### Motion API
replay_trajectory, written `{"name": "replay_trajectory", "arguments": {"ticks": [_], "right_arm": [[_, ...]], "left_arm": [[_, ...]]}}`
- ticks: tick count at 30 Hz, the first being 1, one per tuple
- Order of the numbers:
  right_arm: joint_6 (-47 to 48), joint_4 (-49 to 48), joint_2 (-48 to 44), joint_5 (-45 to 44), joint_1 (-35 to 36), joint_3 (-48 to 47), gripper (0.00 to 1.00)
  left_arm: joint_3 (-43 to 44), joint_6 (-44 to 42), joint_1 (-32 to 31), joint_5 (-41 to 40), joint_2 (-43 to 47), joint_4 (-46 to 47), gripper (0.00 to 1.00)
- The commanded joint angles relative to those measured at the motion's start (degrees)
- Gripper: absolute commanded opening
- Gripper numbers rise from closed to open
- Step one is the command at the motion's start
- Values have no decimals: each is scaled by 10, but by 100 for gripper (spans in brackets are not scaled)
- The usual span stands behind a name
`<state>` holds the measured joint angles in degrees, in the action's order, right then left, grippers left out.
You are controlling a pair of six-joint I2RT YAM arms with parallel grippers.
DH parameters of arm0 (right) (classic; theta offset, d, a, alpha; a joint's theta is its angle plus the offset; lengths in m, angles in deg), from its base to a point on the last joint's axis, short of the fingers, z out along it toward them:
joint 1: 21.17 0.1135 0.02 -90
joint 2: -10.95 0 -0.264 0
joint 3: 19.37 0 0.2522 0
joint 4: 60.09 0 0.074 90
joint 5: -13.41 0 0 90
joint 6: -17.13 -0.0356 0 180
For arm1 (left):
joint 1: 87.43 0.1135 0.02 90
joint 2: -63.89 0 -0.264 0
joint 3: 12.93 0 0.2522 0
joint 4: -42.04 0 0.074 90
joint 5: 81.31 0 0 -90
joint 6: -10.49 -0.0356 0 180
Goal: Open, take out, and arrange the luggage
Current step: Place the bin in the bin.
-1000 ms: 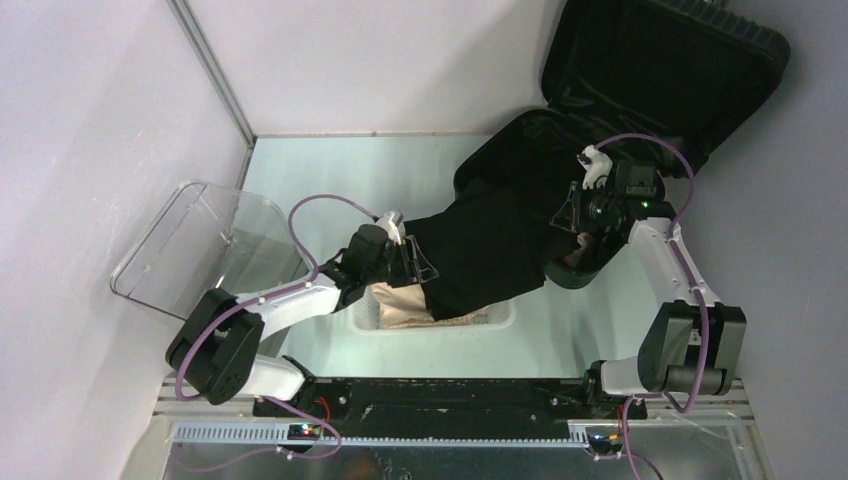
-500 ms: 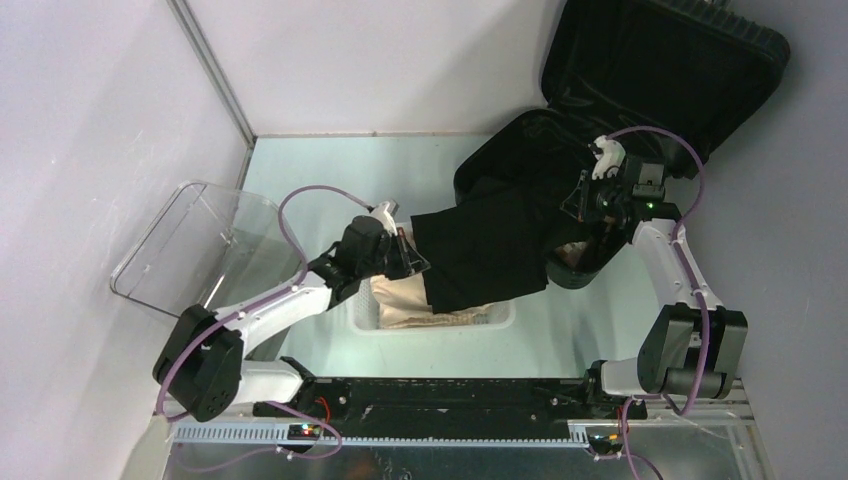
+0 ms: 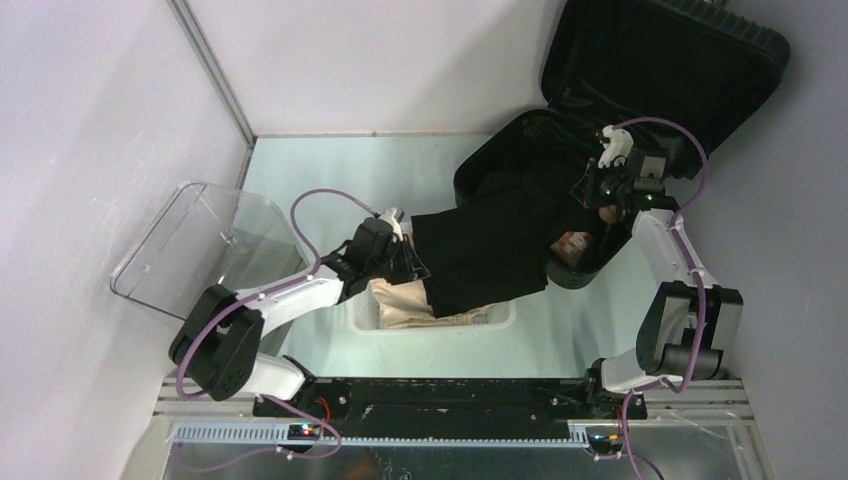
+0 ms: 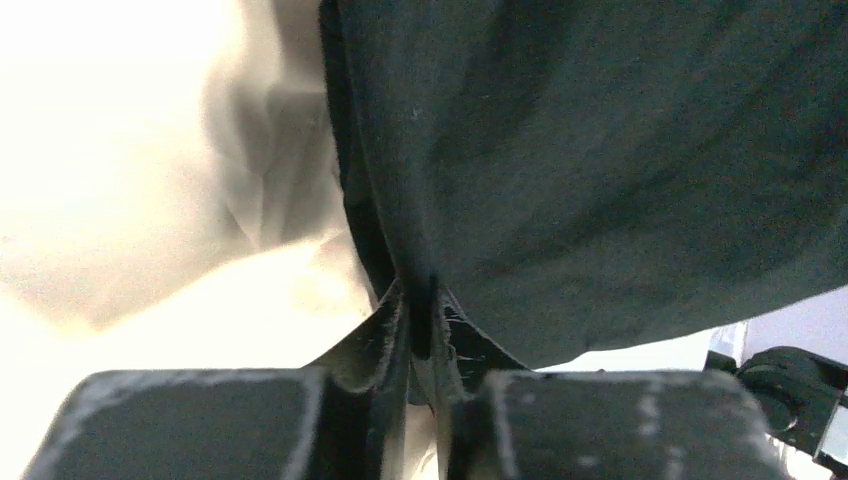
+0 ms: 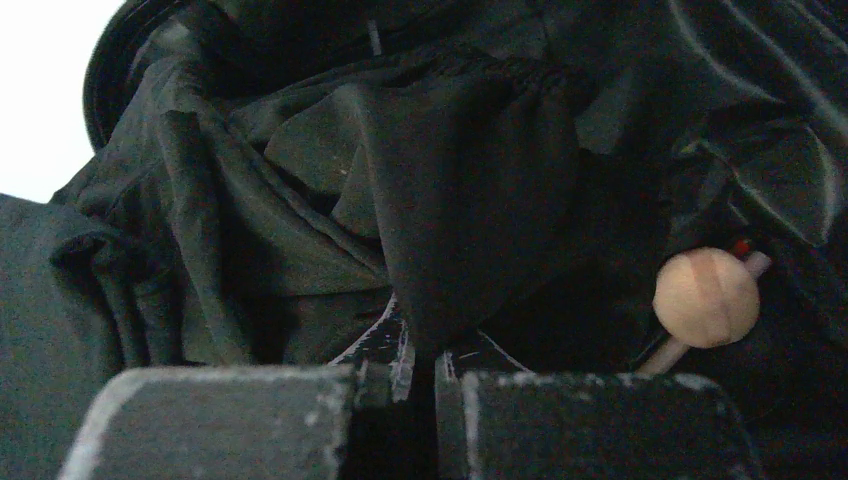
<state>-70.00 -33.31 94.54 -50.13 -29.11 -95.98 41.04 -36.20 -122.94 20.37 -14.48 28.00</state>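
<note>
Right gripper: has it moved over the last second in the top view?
Yes. The right gripper has shifted away from the arm bases, toward the raised lid of the suitcase, jaws shut on the black garment.

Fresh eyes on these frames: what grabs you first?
The open luggage at the far right dominates, with its lid raised. A black garment stretches from it across to the white basket at centre. It is pinched at one end by the left gripper over the basket and at the other by the right gripper over the luggage. A clear bin sits at the left.
</note>
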Motion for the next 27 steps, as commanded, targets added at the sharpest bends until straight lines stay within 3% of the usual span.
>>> {"name": "replay_trajectory", "arguments": {"ticks": [1,3,5,9,24,27], "right_arm": [[6,-72,11,-42,-16,-45,0],[6,-61,13,-38,-16,-44,0],[11,-50,14,-34,-16,-45,0],[21,-30,11,-34,-18,-44,0],[5,-34,4,-36,-21,-37,0],[9,-43,4,-41,-22,-37,0]], "left_arm": [[17,-32,-2,8,-18,28,33],[11,-39,-2,9,-13,33,47],[2,-45,-2,-2,-6,37,53],[-3,-51,-2,-22,-20,52,58],[-6,-3,-2,1,-72,137,60],[-4,7,-2,18,-80,148,46]]}}
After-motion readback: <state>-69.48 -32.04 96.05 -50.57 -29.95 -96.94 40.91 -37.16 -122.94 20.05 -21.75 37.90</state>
